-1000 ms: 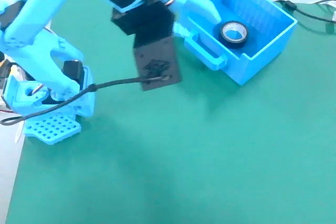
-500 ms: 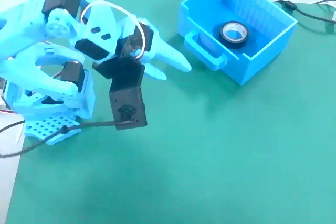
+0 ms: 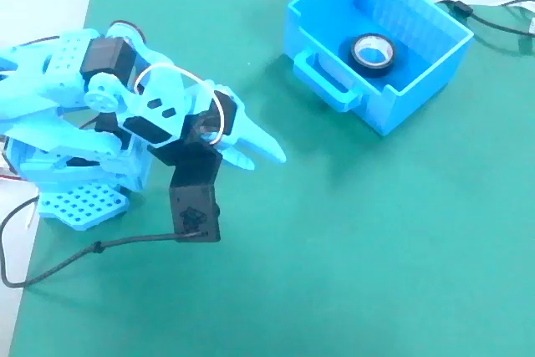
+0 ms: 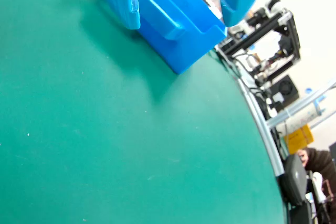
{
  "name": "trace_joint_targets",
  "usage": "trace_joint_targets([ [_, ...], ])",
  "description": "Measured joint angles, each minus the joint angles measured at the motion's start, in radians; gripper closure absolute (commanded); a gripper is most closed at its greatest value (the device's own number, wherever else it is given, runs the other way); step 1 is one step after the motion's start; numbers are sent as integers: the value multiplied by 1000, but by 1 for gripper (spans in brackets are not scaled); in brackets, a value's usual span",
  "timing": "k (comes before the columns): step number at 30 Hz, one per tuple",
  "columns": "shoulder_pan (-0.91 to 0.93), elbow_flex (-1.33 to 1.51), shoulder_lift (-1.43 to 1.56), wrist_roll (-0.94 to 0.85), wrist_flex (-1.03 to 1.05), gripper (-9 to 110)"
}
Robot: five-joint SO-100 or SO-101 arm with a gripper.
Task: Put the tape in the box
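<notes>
So going by the fixed view, the job looks pretty much wrapped up, and this is just the retreat/park step. Nearest the camera side it's only the green table mat (image 3: 351, 273), bare, with the thin black cable (image 3: 109, 244) trailing off the black camera block (image 3: 194, 206) hanging under the wrist.

Above that is the light-blue two-finger gripper (image 3: 263, 156), folded in close to the arm's perforated light-blue base (image 3: 79, 202), over on the left of the mat. Its tips point right and toward the near side, not at the bin, and they're well apart from it. The fingers sit spread with a visible gap, and there's nothing between them. The wrist view backs that up: both blue fingertips poke in from the top edge with open space between, touching nothing, hovering over bare mat.

Farther back, top right, sits the bright blue rectangular plastic bin (image 3: 418, 81) with ribbed inner walls and a loop handle facing the arm. The small black roll of tape with the whitish core (image 3: 373, 52) is lying flat on the bin's floor, toward the middle.

My read: nothing left to pick or place. Next move only needs the arm to settle into its rest pose without snagging that cable or swinging toward the bin. The wrist view catches only the bin's outside wall (image 4: 178, 30), not the roll.
</notes>
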Motion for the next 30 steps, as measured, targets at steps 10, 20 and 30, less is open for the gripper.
trace_joint_targets([
  [10,25,109,86,5,-3,98],
  [20,44,179,117,51,-18,99],
  [30,41,209,117,55,-37,100],
])
